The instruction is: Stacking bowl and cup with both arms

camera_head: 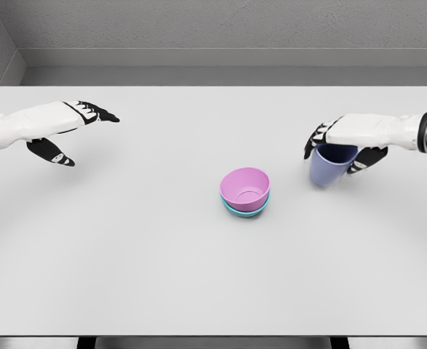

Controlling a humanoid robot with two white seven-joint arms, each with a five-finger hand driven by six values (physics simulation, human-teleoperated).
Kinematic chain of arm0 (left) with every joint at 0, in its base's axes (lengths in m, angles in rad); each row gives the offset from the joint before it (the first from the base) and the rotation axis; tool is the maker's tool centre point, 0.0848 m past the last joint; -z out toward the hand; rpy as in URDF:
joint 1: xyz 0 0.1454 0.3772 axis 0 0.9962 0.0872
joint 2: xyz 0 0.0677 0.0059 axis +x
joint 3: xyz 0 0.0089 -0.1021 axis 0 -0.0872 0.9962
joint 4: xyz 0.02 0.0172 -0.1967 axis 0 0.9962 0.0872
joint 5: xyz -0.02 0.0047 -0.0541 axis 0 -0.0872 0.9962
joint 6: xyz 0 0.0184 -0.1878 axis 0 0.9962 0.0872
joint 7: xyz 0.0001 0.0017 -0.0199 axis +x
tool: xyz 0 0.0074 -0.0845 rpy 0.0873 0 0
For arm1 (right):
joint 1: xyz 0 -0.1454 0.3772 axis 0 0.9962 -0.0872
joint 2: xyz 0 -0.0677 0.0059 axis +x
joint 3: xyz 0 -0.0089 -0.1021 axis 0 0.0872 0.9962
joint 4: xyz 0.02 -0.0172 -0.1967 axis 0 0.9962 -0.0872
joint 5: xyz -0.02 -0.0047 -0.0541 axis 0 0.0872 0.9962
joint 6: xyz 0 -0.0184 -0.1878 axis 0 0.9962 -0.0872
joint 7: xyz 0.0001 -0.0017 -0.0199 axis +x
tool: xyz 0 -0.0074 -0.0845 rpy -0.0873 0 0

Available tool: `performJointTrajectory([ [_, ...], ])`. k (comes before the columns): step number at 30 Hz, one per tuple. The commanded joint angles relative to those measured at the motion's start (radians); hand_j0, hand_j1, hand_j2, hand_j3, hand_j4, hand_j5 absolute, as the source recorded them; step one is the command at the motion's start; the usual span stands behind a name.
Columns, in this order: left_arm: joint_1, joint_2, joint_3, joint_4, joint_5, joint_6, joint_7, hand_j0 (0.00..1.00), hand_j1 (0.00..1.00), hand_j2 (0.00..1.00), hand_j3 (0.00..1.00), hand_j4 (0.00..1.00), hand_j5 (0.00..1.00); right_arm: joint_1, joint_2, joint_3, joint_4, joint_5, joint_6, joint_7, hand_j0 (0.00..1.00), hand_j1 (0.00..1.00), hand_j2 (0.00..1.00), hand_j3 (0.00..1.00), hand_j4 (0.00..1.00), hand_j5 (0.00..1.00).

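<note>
Cup [331, 166] under curled right hand [344, 142]

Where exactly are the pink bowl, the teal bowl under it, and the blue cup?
pink bowl [244, 185], head view, on its inner wall.
teal bowl [235, 211], head view, on the rim strip showing below the pink one.
blue cup [328, 169], head view, on its outer side.
</note>
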Motion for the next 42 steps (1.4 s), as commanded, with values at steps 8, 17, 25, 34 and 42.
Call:
performJointTrajectory([
  [8,0.000,0.000,0.001,0.000,0.007,0.002,0.000,1.00,1.00,1.00,1.00,1.00,1.00,-0.018,-0.007,-0.011,0.000,-0.005,0.002,0.000,0.68,0.68,0.68,0.68,0.68,0.68],
  [17,0.000,0.004,0.001,0.001,0.007,0.002,0.000,1.00,1.00,1.00,1.00,1.00,1.00,-0.034,-0.007,-0.011,-0.004,-0.005,0.002,0.000,0.67,0.67,0.67,0.67,0.67,0.67],
  [25,0.000,0.002,0.001,0.000,0.007,0.002,0.000,1.00,1.00,1.00,1.00,1.00,1.00,-0.052,0.001,-0.014,-0.007,-0.008,0.002,0.000,0.67,0.67,0.67,0.67,0.67,0.67],
  [34,0.000,0.004,0.001,0.000,0.007,0.002,0.000,1.00,1.00,1.00,1.00,1.00,1.00,-0.066,0.001,-0.022,-0.063,-0.009,0.004,0.000,0.64,0.64,0.64,0.64,0.64,0.64],
  [42,0.000,0.004,0.001,-0.006,0.007,0.002,0.000,1.00,1.00,1.00,1.00,1.00,1.00,-0.066,0.015,-0.068,-0.097,-0.009,0.004,0.000,0.64,0.64,0.64,0.64,0.64,0.64],
])
